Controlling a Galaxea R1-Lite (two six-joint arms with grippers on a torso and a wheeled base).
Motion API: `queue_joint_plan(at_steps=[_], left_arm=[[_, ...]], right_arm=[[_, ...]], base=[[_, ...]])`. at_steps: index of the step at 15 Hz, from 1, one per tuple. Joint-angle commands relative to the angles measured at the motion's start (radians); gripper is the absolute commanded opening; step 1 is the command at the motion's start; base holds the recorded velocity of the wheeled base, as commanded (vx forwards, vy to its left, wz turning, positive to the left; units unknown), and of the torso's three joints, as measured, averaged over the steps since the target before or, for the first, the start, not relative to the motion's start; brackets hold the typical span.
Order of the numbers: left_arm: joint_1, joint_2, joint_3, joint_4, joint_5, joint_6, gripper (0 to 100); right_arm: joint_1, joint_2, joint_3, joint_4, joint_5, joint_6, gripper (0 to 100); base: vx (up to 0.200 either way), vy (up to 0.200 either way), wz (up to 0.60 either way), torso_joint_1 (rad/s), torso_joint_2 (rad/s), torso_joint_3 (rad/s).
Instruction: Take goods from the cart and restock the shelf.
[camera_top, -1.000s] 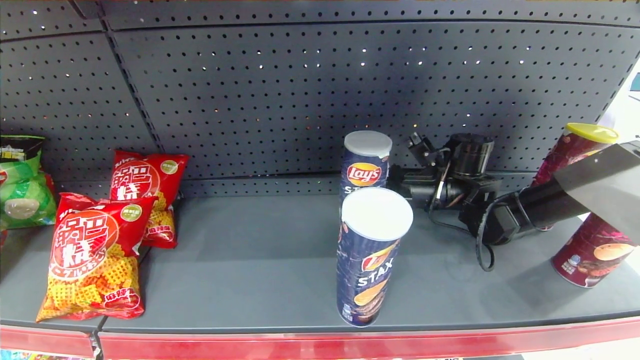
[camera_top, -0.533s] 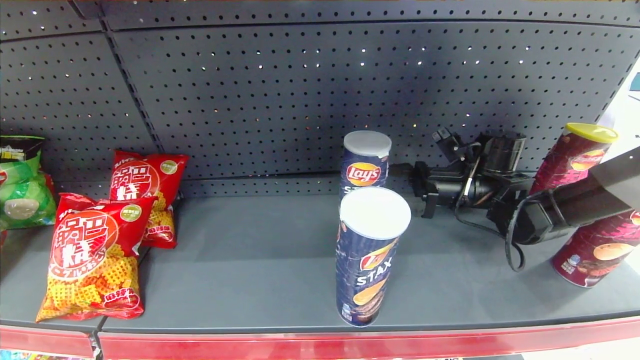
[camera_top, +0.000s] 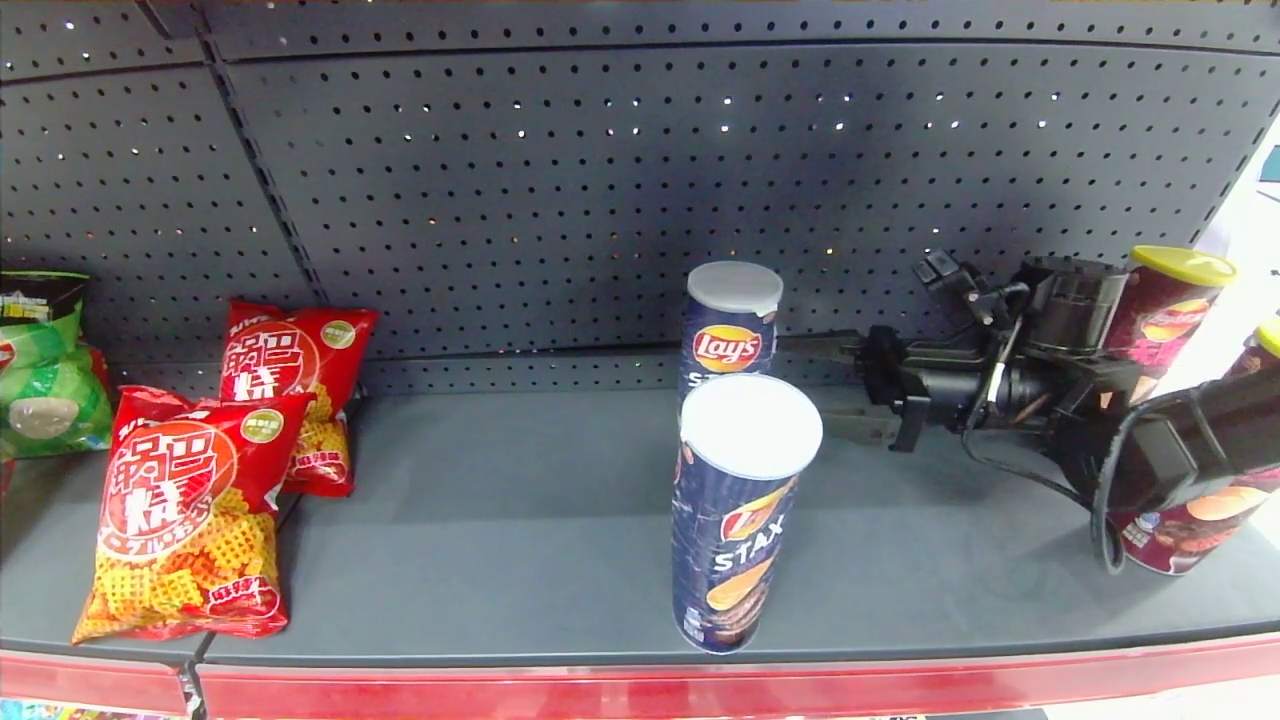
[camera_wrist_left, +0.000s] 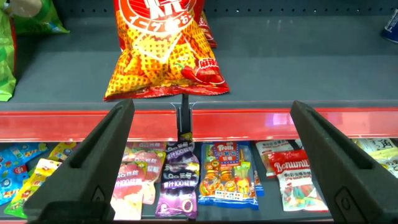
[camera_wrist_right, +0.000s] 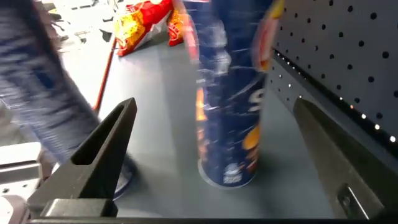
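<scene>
The shelf (camera_top: 500, 520) is plain grey with a glossy red front edge (camera_top: 640, 685), and the back panel (camera_top: 500, 200) is darker grey, dotted with even rows of small holes. At the centre, the front can (camera_top: 735, 540) and the back can (camera_top: 728, 330) are navy with red-and-yellow emblems, the first lidded white, the second pale grey. At nine o'clock, the near bag (camera_top: 190, 520) and the far bag (camera_top: 300, 400) are red with a yellow lattice print, beside a green bag (camera_top: 40, 370); at three o'clock, the rear maroon can (camera_top: 1160, 300) and the near maroon can (camera_top: 1190, 520) have yellow lids.

Grey shelf (camera_top: 500, 520) bearing a front blue chip can (camera_top: 738, 520) and a rear blue chip can (camera_top: 730, 330), both upright and in line. The right gripper (camera_top: 838, 387), fingers spread and empty, lies just right of the rear can. A maroon can (camera_top: 1165, 298) stands at far right, red snack bags (camera_top: 185, 500) at left.
</scene>
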Motion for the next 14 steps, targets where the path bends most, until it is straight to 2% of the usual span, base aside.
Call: queue_joint_plan(at_steps=[1, 8, 13, 14], left_arm=[[0.0, 0.001, 0.0, 0.001, 0.0, -0.001, 100], [0.0, 0.001, 0.0, 0.0, 0.0, 0.0, 100], [0.0, 0.001, 0.0, 0.0, 0.0, 0.0, 100], [0.0, 0.001, 0.0, 0.0, 0.0, 0.0, 100]], right_arm=[[-0.006, -0.069, 0.048, 0.0, 0.001, 0.0, 100], [0.008, -0.193, 0.163, 0.0, 0.001, -0.001, 100], [0.061, -0.25, 0.222, 0.0, 0.001, -0.001, 100], [0.081, -0.278, 0.27, 0.001, 0.001, -0.006, 100]], base=[[0.0, 0.0, 0.0, 0.0, 0.0, 0.0], [0.0, 0.0, 0.0, 0.0, 0.0, 0.0], [0.0, 0.0, 0.0, 0.0, 0.0, 0.0], [0.0, 0.0, 0.0, 0.0, 0.0, 0.0]])
